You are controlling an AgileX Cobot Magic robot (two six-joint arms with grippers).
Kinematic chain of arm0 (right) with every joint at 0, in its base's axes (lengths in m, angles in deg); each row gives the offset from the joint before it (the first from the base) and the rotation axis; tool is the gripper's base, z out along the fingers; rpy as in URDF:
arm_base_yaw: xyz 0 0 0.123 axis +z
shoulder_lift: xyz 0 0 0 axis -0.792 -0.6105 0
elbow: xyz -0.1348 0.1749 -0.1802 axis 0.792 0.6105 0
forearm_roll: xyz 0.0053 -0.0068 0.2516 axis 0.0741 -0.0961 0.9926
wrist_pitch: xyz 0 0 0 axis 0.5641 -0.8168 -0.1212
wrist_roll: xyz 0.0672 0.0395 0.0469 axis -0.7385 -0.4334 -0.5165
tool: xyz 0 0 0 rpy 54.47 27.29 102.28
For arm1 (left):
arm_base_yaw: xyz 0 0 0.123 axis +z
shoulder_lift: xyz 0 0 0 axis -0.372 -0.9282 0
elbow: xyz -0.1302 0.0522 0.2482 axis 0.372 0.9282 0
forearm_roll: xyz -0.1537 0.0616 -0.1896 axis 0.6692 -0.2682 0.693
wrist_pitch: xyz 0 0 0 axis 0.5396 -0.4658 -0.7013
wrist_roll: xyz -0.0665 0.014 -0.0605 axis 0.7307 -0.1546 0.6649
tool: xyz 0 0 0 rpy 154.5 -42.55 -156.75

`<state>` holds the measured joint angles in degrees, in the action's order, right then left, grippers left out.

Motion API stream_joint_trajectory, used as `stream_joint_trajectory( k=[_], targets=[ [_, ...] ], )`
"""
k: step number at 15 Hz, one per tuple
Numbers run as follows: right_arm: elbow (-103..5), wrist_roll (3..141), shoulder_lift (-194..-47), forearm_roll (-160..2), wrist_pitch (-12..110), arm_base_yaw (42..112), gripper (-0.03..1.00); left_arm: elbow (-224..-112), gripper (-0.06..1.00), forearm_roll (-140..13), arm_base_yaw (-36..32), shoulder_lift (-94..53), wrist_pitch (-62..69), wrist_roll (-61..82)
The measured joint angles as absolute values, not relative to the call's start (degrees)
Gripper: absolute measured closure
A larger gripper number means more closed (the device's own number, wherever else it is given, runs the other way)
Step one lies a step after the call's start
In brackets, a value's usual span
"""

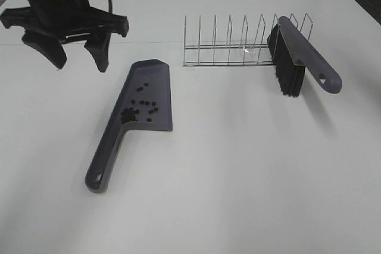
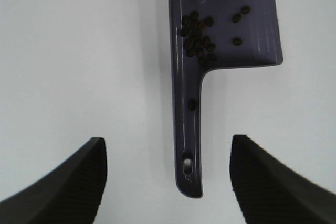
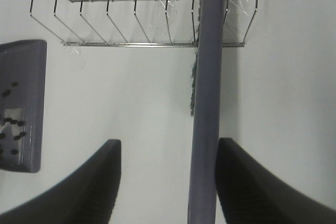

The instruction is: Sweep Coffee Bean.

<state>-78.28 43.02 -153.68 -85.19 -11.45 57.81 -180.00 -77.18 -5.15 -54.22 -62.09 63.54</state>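
The grey-purple dustpan (image 1: pixel 158 75) lies flat in the middle of the table, handle toward the near edge. Several coffee beans (image 1: pixel 140 108) sit on its blade, most bunched near the handle's root. My left gripper (image 1: pixel 80 63) hangs open and empty above the table, up and to the left of the pan. The left wrist view looks down on the dustpan (image 2: pixel 260 40), the beans (image 2: pixel 197 32) and one bean on the handle (image 2: pixel 192 104), between the gripper's (image 2: pixel 168 144) spread fingers. The brush (image 1: pixel 303 52) leans in the wire rack. My right gripper (image 3: pixel 169 142) is open, with the brush handle (image 3: pixel 207 77) below it.
The wire rack (image 1: pixel 226 62) stands at the back right of the white table, its slots empty except for the one with the brush. In the right wrist view, the rack (image 3: pixel 131 44) lies ahead and the dustpan (image 3: pixel 26 61) with beans (image 3: pixel 13 127) is at the edge.
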Motion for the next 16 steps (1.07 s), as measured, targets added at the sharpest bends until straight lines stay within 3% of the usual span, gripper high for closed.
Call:
stream_joint_trajectory(
  k=[16],
  targets=[
    [-20.4, 46.1, -107.6, -83.3, -11.5, 57.8, 0.52, -128.0, 0.33, -79.1, -5.1, 0.6, -57.9, 60.6]
  ],
)
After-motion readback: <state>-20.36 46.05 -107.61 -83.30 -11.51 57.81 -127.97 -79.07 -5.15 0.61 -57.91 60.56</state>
